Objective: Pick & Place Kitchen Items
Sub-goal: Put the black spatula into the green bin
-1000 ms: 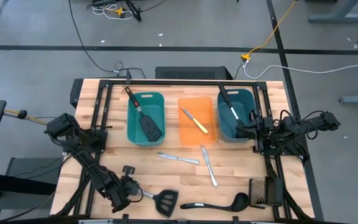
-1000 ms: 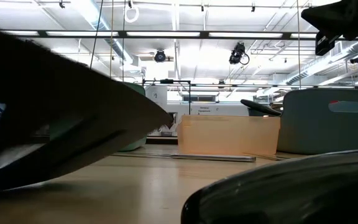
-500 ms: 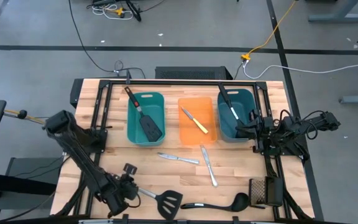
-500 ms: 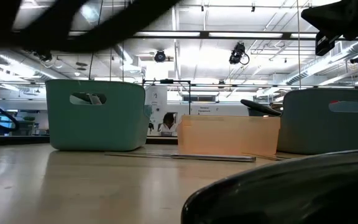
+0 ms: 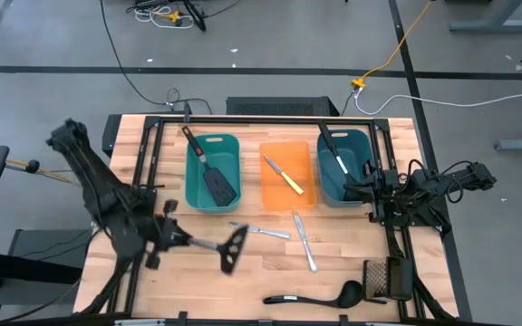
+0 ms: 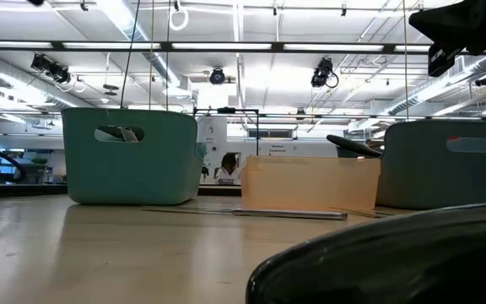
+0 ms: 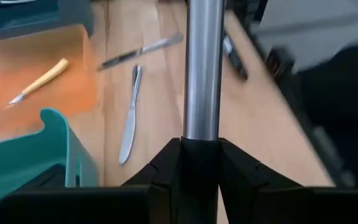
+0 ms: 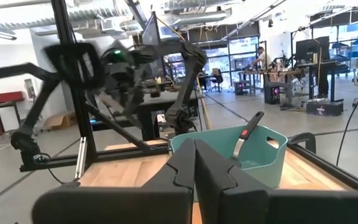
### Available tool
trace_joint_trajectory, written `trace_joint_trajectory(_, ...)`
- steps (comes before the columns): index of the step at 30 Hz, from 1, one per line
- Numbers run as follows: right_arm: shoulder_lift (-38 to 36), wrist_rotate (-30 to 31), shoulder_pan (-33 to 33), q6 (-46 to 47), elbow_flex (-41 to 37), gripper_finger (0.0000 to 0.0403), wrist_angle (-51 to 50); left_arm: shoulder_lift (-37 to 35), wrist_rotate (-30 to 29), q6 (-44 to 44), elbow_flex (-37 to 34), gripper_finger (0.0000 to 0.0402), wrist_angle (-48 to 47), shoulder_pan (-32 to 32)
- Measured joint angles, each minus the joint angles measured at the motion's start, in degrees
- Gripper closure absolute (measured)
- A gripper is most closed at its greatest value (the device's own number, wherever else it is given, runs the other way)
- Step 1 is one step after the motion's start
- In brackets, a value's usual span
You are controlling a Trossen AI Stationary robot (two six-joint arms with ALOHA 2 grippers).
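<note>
A: Starting at the left, why does the black slotted spatula with the steel shaft (image 5: 223, 247) hang over the wooden desk (image 5: 270, 272) like that?

B: Because the left claw (image 5: 176, 238) is pinching its handle end, and the shaft sticks straight out ahead of it with the head farthest from the arm. The left wrist view looks right down that shaft, with the fingers (image 7: 166, 165) pressed on either side. I'd judge it is being carried toward a bin, and holding by the handle keeps the wide head free to go in first.

A: Which bin?

B: Probably the left teal plastic bin (image 5: 212, 171), since a second black slotted spatula (image 5: 210, 169) already lies in it, leaning over the far rim. That looks like sorting by kind.

A: And further along?

B: The flat orange tray (image 5: 286, 181) holds the knife with the yellow handle (image 5: 284, 175). Two small silver knives (image 5: 260, 230) and (image 5: 305, 241) lie on bare wood just in front of it, likely waiting for that tray. The black ladle (image 5: 314, 295) lies near the front edge, well apart from the right teal bin (image 5: 344, 166), which holds another dark long utensil (image 5: 334, 152).

A: The right arm?

B: Its right claw (image 5: 356, 188) sits by that right bin's outer side, pressed together on nothing, waiting. The dark rectangular mesh object (image 5: 387, 278) stands at the front right corner.
</note>
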Motion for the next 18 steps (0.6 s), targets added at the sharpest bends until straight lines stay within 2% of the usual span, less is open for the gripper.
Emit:
trace_joint_trajectory(3, 0.0, 0.0, 0.0, 0.2, 0.0, 0.0396, 0.0, -8.3, -0.2, 0.2, -5.3, 0.0321, 4.6, -0.1)
trace_joint_trajectory(8, 0.0, 0.0, 0.0, 0.2, 0.0, 0.0396, -0.1, -17.6, -3.2, -3.6, -11.3, 0.0321, 4.0, -0.9)
trace_joint_trajectory(13, 0.0, 0.0, 0.0, 0.2, 0.0, 0.0396, -0.1, -21.0, -4.5, -2.6, -13.4, 0.0321, 2.7, -0.7)
trace_joint_trajectory(18, 0.0, 0.0, 0.0, 0.2, 0.0, 0.0396, -0.3, -21.0, -8.9, 2.6, -10.0, 0.0321, 1.4, 1.8)
